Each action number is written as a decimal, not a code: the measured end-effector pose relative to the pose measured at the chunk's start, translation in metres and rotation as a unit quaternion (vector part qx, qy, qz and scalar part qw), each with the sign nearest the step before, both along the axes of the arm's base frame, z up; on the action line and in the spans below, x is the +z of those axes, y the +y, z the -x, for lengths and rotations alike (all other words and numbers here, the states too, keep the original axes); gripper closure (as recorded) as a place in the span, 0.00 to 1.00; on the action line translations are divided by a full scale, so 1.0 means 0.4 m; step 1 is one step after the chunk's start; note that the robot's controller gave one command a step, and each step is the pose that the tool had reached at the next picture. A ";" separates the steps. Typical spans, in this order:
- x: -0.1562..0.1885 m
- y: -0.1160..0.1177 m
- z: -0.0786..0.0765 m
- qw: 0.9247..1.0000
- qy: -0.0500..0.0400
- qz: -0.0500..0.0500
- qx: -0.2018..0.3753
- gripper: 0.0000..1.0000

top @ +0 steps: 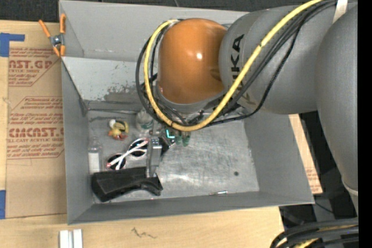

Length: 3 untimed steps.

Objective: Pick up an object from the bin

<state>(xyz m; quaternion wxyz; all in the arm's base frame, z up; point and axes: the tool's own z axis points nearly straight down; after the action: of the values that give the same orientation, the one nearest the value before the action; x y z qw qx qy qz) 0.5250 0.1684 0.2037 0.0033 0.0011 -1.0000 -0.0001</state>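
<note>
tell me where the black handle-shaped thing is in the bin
In the camera view, the black handle-shaped thing lies at the lower left of the bin floor. It is just below the white-framed sunglasses and against the near wall.

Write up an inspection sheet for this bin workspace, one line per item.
surface: grey metal bin, its floor scuffed.
job's things: white-framed sunglasses and a black handled tool lie nearest the gripper, at the bin's lower left.
clutter: small yellow-and-red toy and small clear bottle further left.
grippers: gripper low in the bin just right of the sunglasses, under the orange wrist cover; whether it holds anything cannot be told.
cables: yellow and black cables loop round the cover.
surroundings: light wooden top under the bin.
</note>
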 end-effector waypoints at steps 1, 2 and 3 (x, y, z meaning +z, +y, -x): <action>0.010 -0.002 -0.005 1.000 -0.004 -0.001 -0.001 0.00; -0.153 -0.030 0.001 0.999 -0.006 -0.001 0.050 0.00; -0.338 -0.077 0.004 0.997 -0.005 -0.003 0.078 0.00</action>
<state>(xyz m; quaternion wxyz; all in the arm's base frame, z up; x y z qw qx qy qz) 0.5235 0.1375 0.0684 -0.0015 0.0796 -0.9968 -0.0028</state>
